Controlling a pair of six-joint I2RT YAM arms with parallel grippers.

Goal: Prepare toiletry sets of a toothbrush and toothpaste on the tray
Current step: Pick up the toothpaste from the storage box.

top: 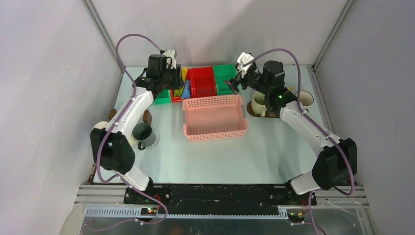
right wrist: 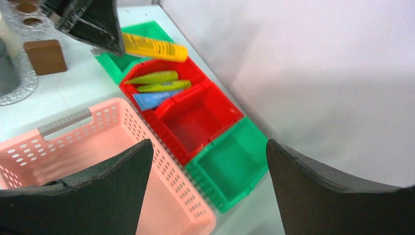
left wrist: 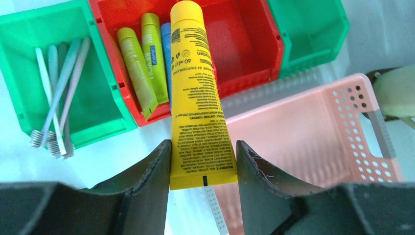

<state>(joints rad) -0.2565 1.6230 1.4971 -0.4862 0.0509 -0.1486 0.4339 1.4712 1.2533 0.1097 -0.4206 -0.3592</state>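
My left gripper (left wrist: 203, 164) is shut on the flat end of a yellow toothpaste tube (left wrist: 195, 88), held above the red bin (left wrist: 244, 58) and the pink basket's corner. The same tube (right wrist: 154, 46) shows in the right wrist view, and from above as yellow (top: 184, 73) beside the left gripper (top: 175, 74). Two green tubes (left wrist: 142, 68) and a blue tube (left wrist: 165, 44) lie in the red bin. Several toothbrushes (left wrist: 58, 93) lie in a green bin (left wrist: 105, 105). My right gripper (right wrist: 210, 166) is open and empty over another green bin (right wrist: 230, 166). The tray (top: 250, 111) is mostly hidden under a cream mug (top: 258, 104) and my right arm.
A pink lattice basket (top: 214, 117) stands mid-table in front of the bins. A dark mug (top: 142, 131) sits on a clear disc (top: 152, 139) at the left. Another mug (top: 304, 98) stands at the far right. A small brown block (right wrist: 45, 56) lies near the disc.
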